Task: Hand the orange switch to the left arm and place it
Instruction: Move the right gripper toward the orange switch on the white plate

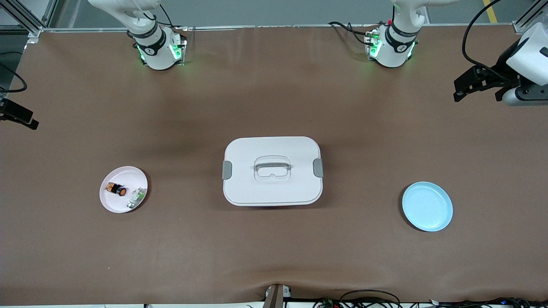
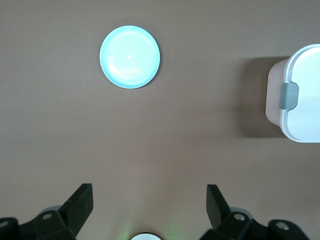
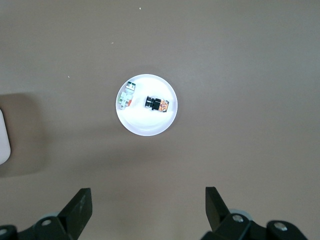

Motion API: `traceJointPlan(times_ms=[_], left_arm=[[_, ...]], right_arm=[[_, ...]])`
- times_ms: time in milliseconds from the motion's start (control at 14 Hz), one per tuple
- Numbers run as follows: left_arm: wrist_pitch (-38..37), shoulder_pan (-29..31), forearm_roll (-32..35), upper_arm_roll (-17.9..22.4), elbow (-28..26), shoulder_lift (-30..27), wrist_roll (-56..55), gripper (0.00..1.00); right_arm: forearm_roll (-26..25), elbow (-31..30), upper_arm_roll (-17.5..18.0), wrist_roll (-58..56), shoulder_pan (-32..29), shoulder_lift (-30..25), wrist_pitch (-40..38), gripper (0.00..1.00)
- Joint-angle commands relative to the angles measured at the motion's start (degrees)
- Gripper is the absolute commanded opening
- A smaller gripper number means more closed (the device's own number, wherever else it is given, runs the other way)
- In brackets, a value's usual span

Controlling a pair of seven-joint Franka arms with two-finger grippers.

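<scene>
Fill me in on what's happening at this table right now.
Nothing is held yet. The tiny black-and-orange switch lies on the pale pink round plate beside a small green-and-white component. The large white lidded plastic box sits mid-table, a light blue plate toward the left arm's end. The right gripper and left gripper hover open.

left arm [image 1: 528,55]: raised, waiting | left gripper [image 2: 149,202]: jaws wide apart, holding nothing | right arm [image 1: 145,30]: raised, waiting | right gripper [image 3: 149,205]: jaws wide apart, holding nothing

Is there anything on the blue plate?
No, the blue plate is bare; the orange switch lies on the pink plate.
</scene>
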Motion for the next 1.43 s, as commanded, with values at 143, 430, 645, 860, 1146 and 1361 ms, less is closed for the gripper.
traceJointPlan(times_ms=[143,430,645,860,1146,1361], left_arm=[[-0.02,0.29,0.53,0.11,0.26,-0.43,1.53,1.00],[-0.02,0.12,1.94,0.03,0.26,-0.26,1.35,1.00],[-0.02,0.20,2.03,0.02,0.97,-0.26,1.35,1.00],[-0.46,0.11,1.94,-0.59,0.35,-0.96,0.82,1.00],[-0.28,0.20,1.68,-0.59,0.26,-0.96,0.91,1.00],[-0.28,0.38,1.42,-0.59,-0.43,-1.48,0.91,1.00]], right_arm=[[0.51,-0.08,-0.10,0.28,-0.04,-0.75,-0.09,1.00],[0.34,0.01,-0.10,0.28,0.05,-0.75,-0.09,1.00],[-0.10,0.01,-0.10,0.63,0.05,-0.66,0.26,1.00],[0.16,0.80,-0.10,1.07,0.14,-0.31,-0.18,1.00],[-0.19,0.89,-0.01,0.98,0.40,1.53,0.26,1.00],[-2.20,0.71,-0.10,1.16,1.28,5.30,1.48,1.00]])
